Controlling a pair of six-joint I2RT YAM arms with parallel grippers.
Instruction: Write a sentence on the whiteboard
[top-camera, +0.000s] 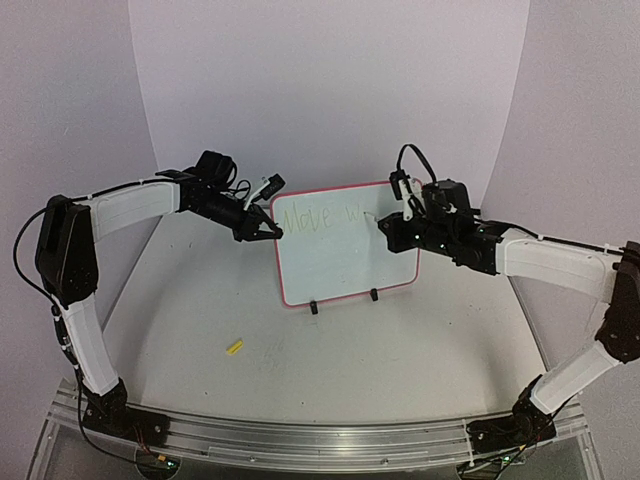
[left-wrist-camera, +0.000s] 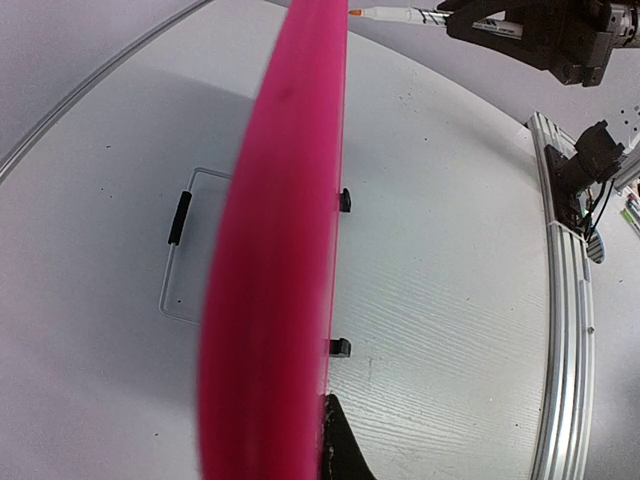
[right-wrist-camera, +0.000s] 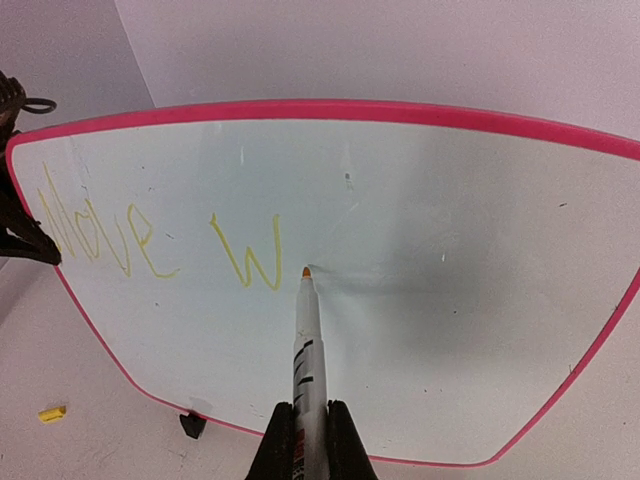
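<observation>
The whiteboard (top-camera: 340, 265), pink-framed, stands upright on two black feet at the table's middle. The sentence (right-wrist-camera: 100, 235) reads "Move W" in yellow along the top line (top-camera: 322, 217). My left gripper (top-camera: 272, 230) is shut on the board's left edge. In the left wrist view the pink frame (left-wrist-camera: 280, 250) fills the centre, with one black finger (left-wrist-camera: 342, 445) beside it. My right gripper (right-wrist-camera: 308, 412) is shut on a white marker (right-wrist-camera: 308, 350). The marker's orange tip meets the board just right of the W. In the top view my right gripper (top-camera: 392, 228) is at the board's upper right.
A small yellow cap (top-camera: 235, 347) lies on the table, front left of the board, also low left in the right wrist view as the yellow cap (right-wrist-camera: 52, 413). An aluminium rail (top-camera: 320, 440) runs along the near edge. White backdrop walls close in the sides and back.
</observation>
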